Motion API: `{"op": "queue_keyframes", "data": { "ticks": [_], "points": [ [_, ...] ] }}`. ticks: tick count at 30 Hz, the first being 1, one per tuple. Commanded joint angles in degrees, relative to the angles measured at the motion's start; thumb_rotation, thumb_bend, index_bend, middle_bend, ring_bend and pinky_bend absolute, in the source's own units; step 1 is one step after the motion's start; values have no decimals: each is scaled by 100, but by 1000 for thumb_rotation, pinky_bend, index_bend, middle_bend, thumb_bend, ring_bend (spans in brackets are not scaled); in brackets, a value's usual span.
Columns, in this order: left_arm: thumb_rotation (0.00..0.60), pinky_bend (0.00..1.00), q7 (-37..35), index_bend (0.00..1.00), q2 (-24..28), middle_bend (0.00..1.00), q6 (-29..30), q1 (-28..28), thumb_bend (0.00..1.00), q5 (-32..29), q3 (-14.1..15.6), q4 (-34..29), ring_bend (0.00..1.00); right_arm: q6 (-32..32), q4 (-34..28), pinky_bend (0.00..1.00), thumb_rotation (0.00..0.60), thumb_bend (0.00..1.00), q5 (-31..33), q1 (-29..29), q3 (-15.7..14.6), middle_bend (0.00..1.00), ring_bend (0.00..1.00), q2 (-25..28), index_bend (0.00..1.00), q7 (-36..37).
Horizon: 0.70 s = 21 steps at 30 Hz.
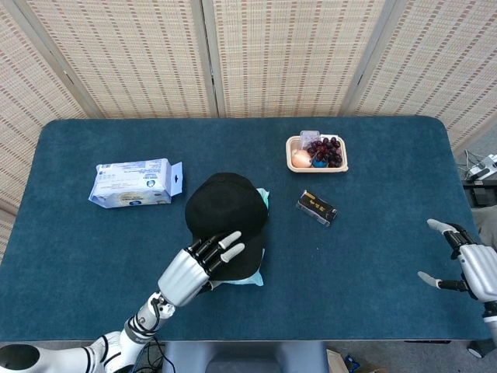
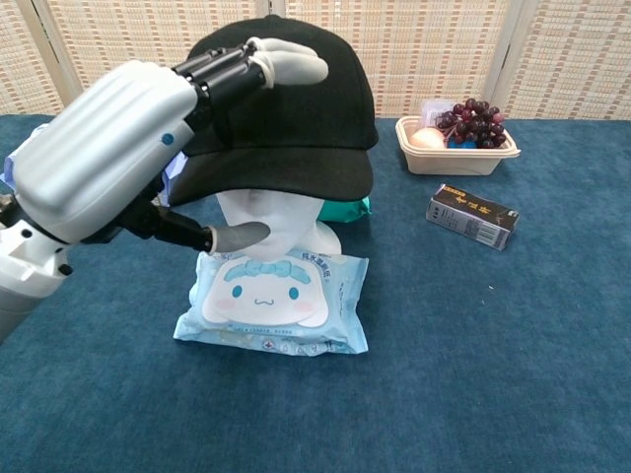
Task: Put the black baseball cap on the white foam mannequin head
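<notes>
A wipes pack [image 1: 130,183] is seen at left; a fruit tray [image 1: 317,153] and dark box [image 1: 317,207] are seen at right.

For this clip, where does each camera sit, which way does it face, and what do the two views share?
Head view: high above the near table edge, looking down on the whole blue table; shows the left hand at the black cap and the right hand open at the right edge.
Chest view: low, facing across the table at the white mannequin head; only the left hand shows, fingers opened at the cap's brim.
Shared: cap, left hand, fruit tray, dark box, wipes pack.
</notes>
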Motion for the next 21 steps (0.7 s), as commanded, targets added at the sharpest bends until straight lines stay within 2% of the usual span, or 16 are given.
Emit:
{"op": "queue_keyframes", "data": {
  "ticks": [1,12,21],
  "points": [
    [600,345,45,114,49,98,64,57,133,65,21,-42,155,-1,-6,483,600,0,0,0,-1,221,142,-1,163,-15],
    [600,332,75,112,318,91,321,352,133,210,109,-186,153,-22,-30,483,600,0,7,7,-5,221,142,-4,163,-78],
    [600,332,-80,113,582,91,475,690,133,258,319,-211,154,-57,-77,483,600,0,13,21,-13,221,141,-16,163,-195]
  ]
}}
